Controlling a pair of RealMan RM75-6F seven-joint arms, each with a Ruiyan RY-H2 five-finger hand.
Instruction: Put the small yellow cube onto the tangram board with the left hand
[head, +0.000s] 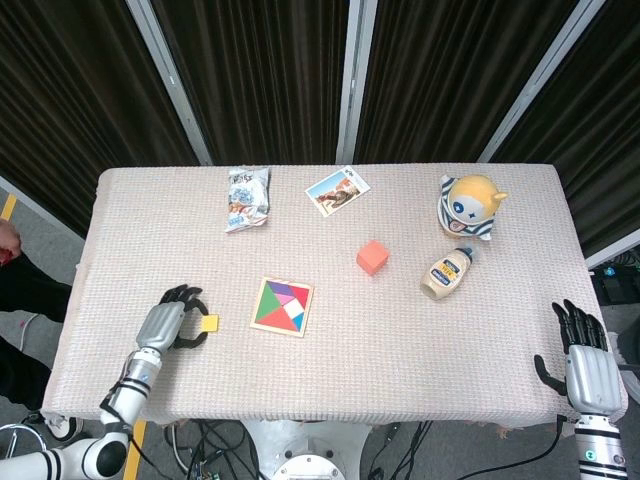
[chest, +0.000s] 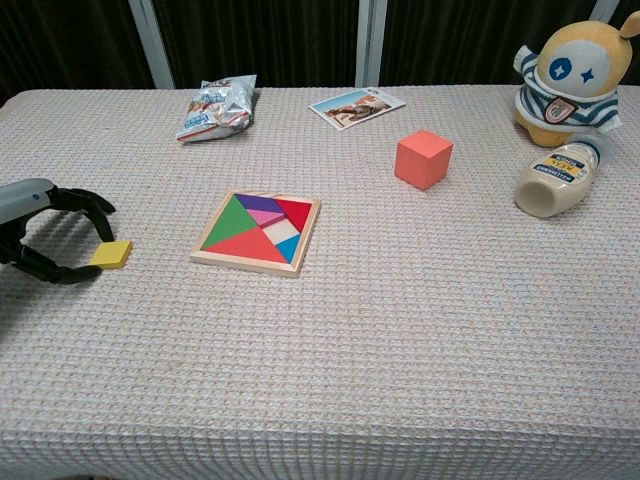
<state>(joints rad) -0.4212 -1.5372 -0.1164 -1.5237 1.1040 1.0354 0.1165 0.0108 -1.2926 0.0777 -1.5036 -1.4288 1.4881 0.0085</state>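
Observation:
The small yellow cube (head: 209, 322) (chest: 110, 254) lies flat on the cloth near the table's front left. My left hand (head: 165, 325) (chest: 35, 225) sits just left of it, fingers curved on either side of it, tips at its far and near edges; no firm grip shows. The tangram board (head: 276, 331) (chest: 240, 264), a wooden frame with coloured pieces, rests a short way right of the cube. My right hand (head: 585, 370) hangs off the table's front right corner with fingers apart and empty; it shows only in the head view.
An orange-red cube (head: 372, 257) stands right of the board. A mayonnaise bottle (head: 447, 273) lies beside a plush toy (head: 470, 205) at the far right. A snack bag (head: 246, 198) and a photo card (head: 337, 190) lie along the back edge.

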